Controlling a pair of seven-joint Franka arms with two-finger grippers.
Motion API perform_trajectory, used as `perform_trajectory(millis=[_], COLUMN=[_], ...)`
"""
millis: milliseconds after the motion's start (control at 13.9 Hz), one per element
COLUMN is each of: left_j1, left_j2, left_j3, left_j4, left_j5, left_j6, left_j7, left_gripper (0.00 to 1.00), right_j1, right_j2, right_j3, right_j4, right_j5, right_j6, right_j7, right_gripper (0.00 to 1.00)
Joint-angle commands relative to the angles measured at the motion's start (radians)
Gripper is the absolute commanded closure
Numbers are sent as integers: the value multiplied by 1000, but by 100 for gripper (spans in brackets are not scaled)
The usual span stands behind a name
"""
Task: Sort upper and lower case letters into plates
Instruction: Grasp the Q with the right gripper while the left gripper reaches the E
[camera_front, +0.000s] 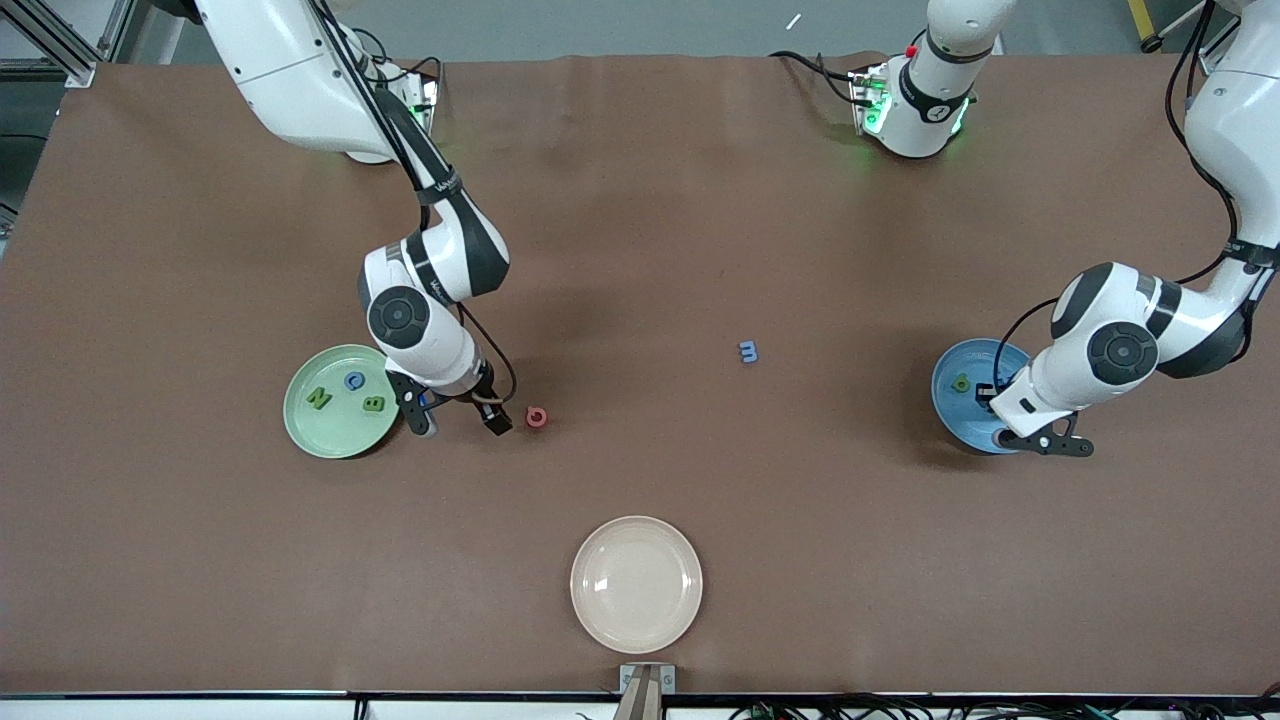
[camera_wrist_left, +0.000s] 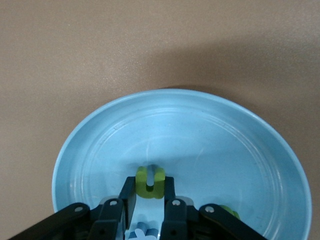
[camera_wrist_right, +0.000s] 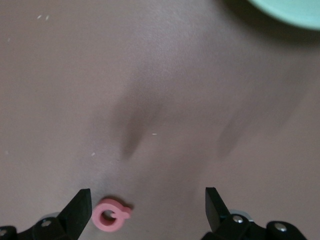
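- The pale green plate (camera_front: 340, 402) is the landmark, toward the right arm's end of the surface (camera_front: 640, 250); it holds a green N (camera_front: 319, 398), a blue C (camera_front: 355, 381) and a green B (camera_front: 373, 403).
- The right pincer (camera_front: 462, 418) hangs just beside this plate with its jaws spread wide and empty; the pink G (camera_wrist_right: 111, 215) lies flat on the surface close to one finger, not yet between them.
- To do this step well, I judge the pincer should centre over the G, drop straight down and close gently on the thin piece.
- The right arm bends steeply down, its wrist close above the plate's rim.
- Well away from the green plate, at the left arm's end, the left pincer (camera_wrist_left: 148, 197) sits low in the blue plate (camera_wrist_left: 100, 145), clamped on a small green letter (camera_wrist_left: 150, 179); its arm is folded at the elbow.
- A blue m (camera_front: 748, 351) lies between the two plates; a cream plate (camera_front: 636, 583) sits nearer the front camera.
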Motion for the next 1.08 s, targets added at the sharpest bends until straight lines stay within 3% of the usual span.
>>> perform_trajectory(millis=[0,72,143,215,287,359,502,717,1004], left_j1=[-6,-6,-6,-6,-5,-5,-3,0,-8], left_j2=[13,13,13,12,12,2,-10,-39,-41], left_j3=[4,4,4,4,4,2,-16,-106,-242], left_j4=[15,15,15,15,18,22,29,43,40], left_j5=[26,27,27,26,24,21,-2,-107,-135], left_j6=[7,7,7,7,7,5,-7,-100,-191], left_j7=[11,11,14,38,84,116,126,98,-157], left_gripper=[88,87,79,55,23,9,1,1,1], right_j1=[34,42,48,55,66,75,81,85,80], right_j2=[80,96,111,120,133,145,147,156,174], right_j3=[-7,-7,-7,-7,-7,-7,-9,-9,-14], right_j4=[112,132,144,152,166,184,190,187,186], right_j5=[12,12,12,12,12,10,10,-4,-19], right_j6=[-14,-14,-14,-13,-13,-19,-25,-25,-21], right_j7=[177,213,247,280,313,340,354,353,347], right_gripper=[0,0,0,0,0,0,0,5,11])
